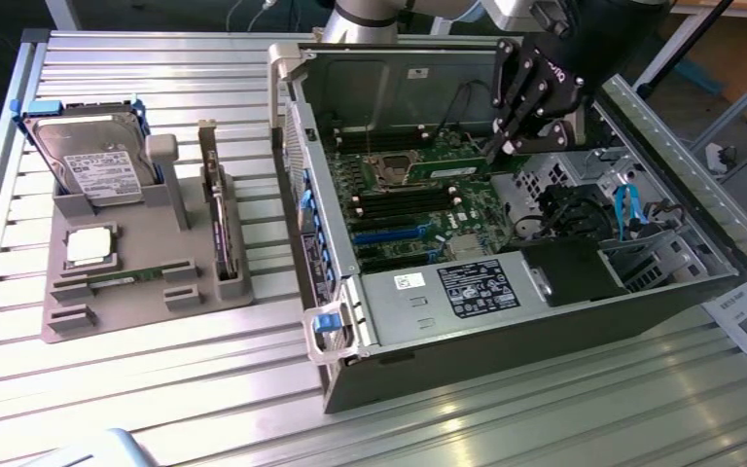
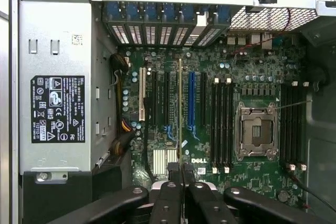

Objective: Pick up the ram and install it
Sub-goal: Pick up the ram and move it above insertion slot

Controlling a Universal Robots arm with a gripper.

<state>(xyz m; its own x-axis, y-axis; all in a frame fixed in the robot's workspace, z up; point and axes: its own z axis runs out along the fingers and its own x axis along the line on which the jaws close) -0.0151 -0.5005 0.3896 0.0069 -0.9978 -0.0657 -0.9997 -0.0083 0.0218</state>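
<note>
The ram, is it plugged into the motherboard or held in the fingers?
Held, not plugged in: the gripper clamps the ram, seen edge-on above the motherboard; the memory slots look empty.

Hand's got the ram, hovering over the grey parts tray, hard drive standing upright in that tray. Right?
Not quite. The hand holds the ram over the motherboard inside the open case, not over the grey tray. The exterior view shows this. The hard drive does stand upright in the tray.
</note>
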